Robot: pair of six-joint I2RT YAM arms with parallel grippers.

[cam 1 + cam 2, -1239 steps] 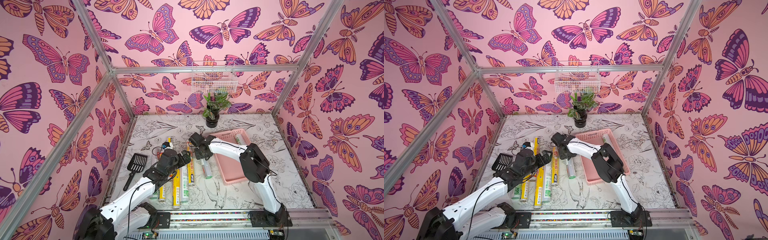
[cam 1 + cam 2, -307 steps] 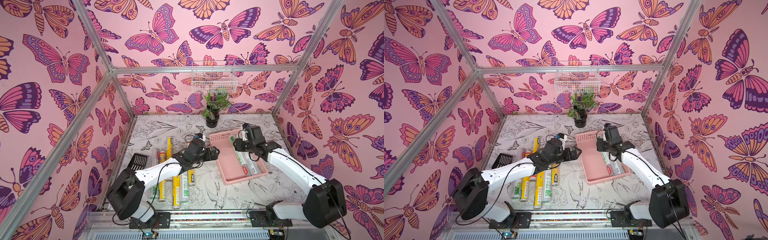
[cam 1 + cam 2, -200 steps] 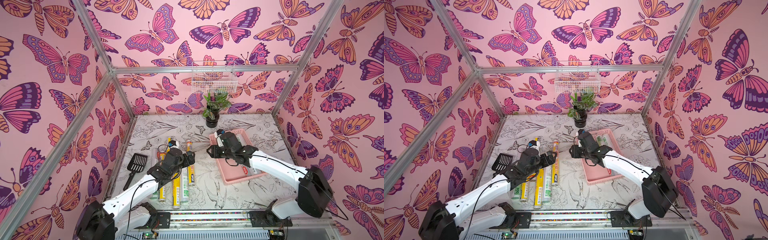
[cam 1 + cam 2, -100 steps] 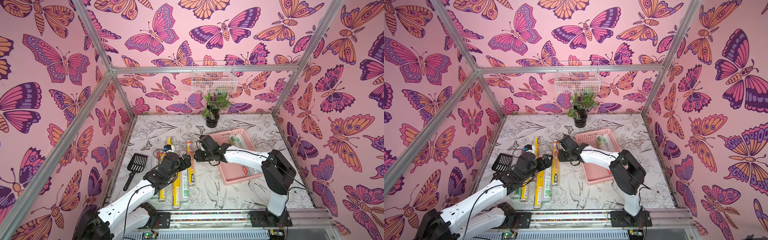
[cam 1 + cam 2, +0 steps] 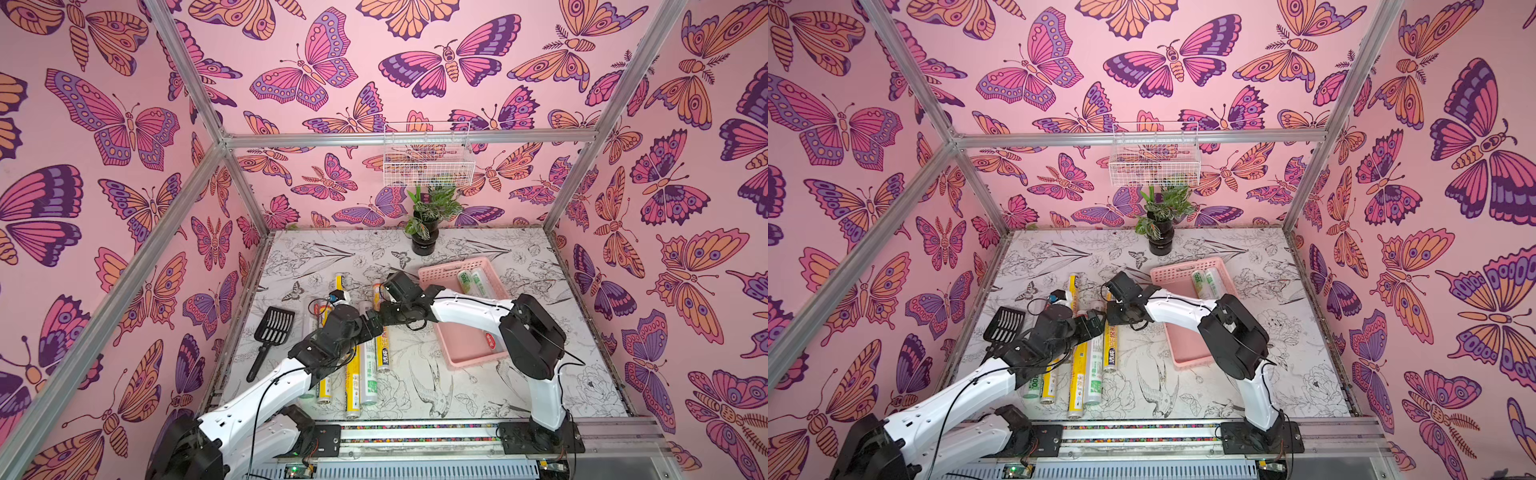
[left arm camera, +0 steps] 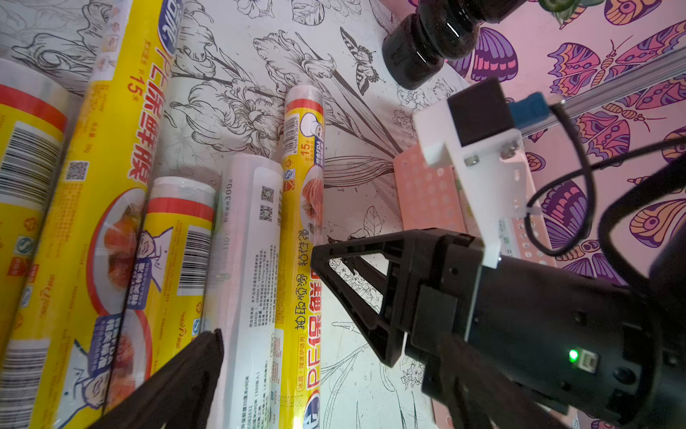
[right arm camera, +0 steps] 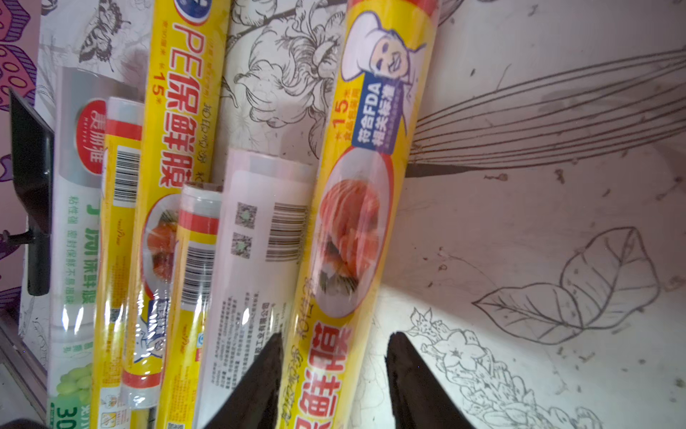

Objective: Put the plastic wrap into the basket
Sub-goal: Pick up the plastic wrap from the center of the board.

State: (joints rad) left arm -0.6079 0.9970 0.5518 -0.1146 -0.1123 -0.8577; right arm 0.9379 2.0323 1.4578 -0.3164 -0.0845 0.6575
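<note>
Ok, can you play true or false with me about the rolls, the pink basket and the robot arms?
1. Two silvery rolls lie in the pink basket. True.
2. The black scoop is in the basket. False: it lies on the table beside the loose rolls.
3. The right jaws sit either side of a yellow roll. True.
4. The plant lies on its side. False: it stands upright in its pot at the back.
5. The left jaws are squeezing a roll. False: they are wide open and hold nothing.
</note>
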